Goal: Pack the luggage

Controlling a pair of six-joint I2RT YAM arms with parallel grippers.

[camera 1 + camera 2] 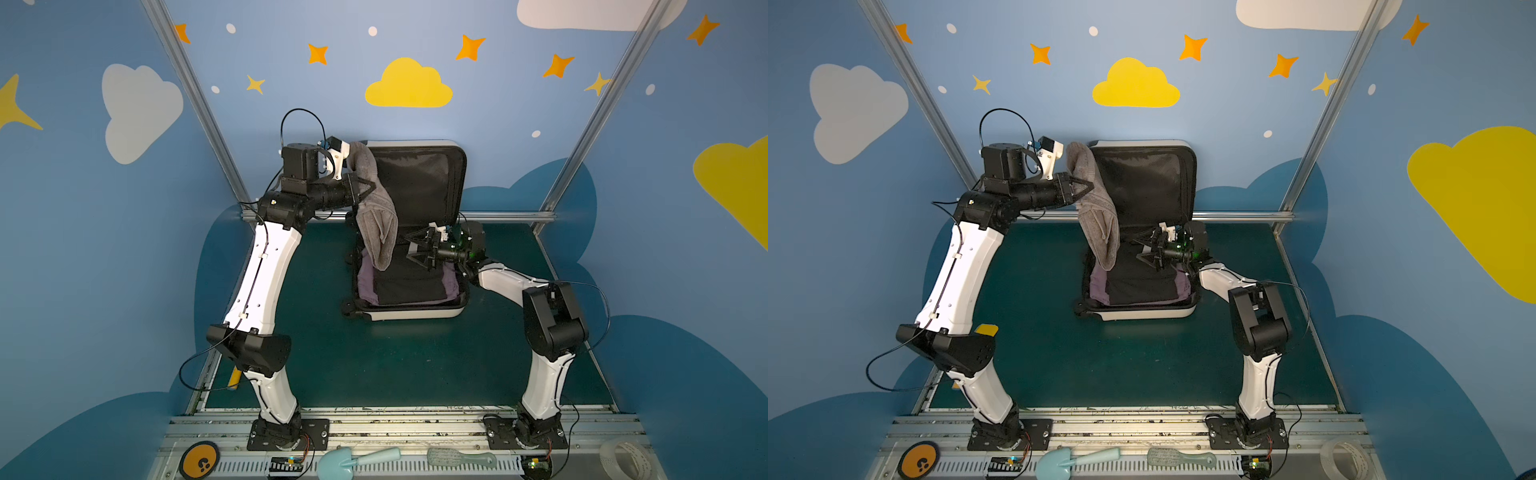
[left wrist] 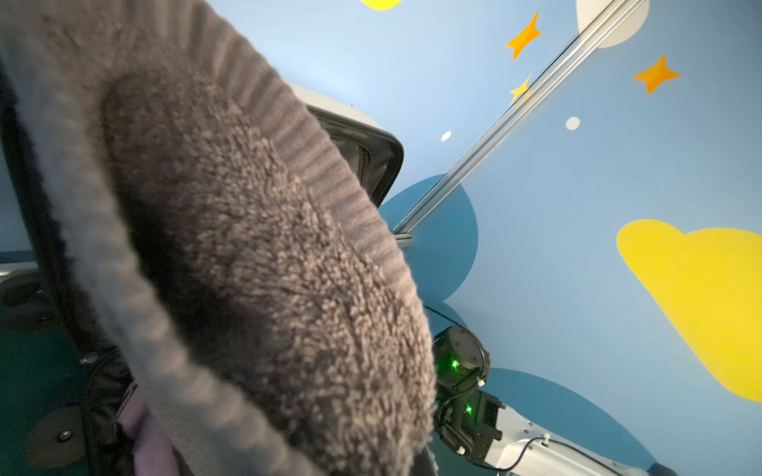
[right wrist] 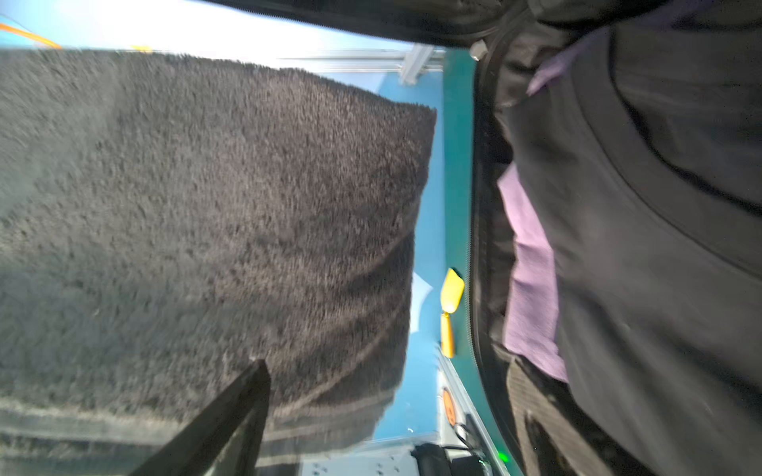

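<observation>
Here the small white hard-shell suitcase [image 1: 415,313] is lying open in the middle of the green table [image 1: 395,365], its black-lined lid standing upright at the back. The shell is probably handling stiff and light, yet the hinged lid could be tipping forward, so its top rim is looking like the safest hold. The left gripper [image 1: 370,187] is clamping a soft, floppy grey terry towel [image 1: 376,224] that is dangling over the base, above a black garment [image 1: 409,282] and a purple cloth [image 1: 365,284]. The right gripper [image 1: 409,248] is hovering with jaws spread wide just beside the towel's lower end, crowding the drop.
</observation>
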